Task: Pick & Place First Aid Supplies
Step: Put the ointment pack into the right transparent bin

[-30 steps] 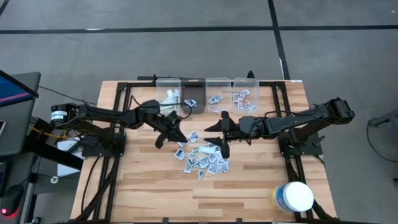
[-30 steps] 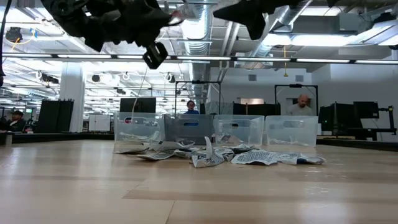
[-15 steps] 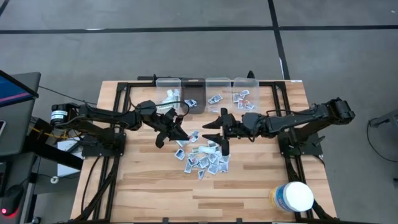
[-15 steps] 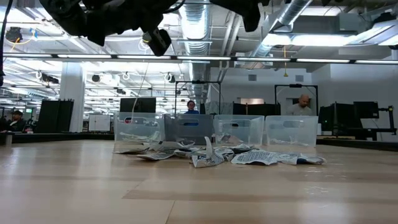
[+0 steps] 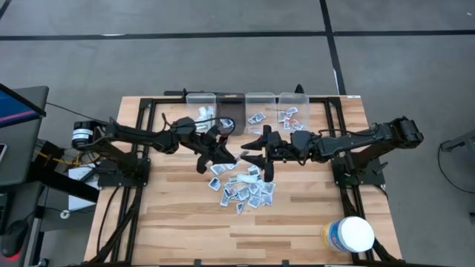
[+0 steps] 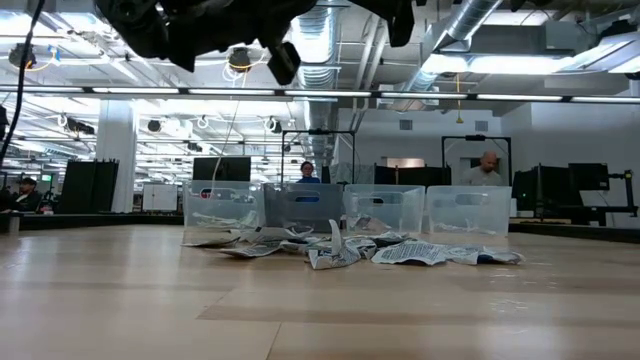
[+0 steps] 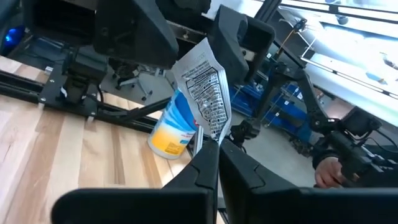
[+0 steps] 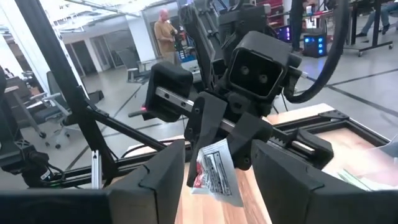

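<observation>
- The packet (image 7: pixel 202 87) pinched by the left gripper (image 7: pixel 216 144) looks like thin printed paper; I judge it very light, limp enough to bend under its own weight, and easy to crease or tear; it is taken by one short edge, which leaves the rest standing free, so a bite nearer the middle would steady it better
- The left gripper is closed tight on that packet's edge, raised above the pile of packets (image 5: pixel 243 187) and between the pile and the row of clear bins (image 5: pixel 249 111)
- The right gripper (image 5: pixel 255 153) has its fingers spread wide and grips nothing; it hangs just beside the left gripper, over the bin-side edge of the pile; in the right wrist view the same packet (image 8: pixel 215 169) shows between its fingers (image 8: pixel 163 168), untouched
- The remaining packets lie loose and overlapping on the wooden table (image 5: pixel 297 215), with several already inside the bins; the flat ones will likely be slippery to lift, so an exposed corner is the place to grab
</observation>
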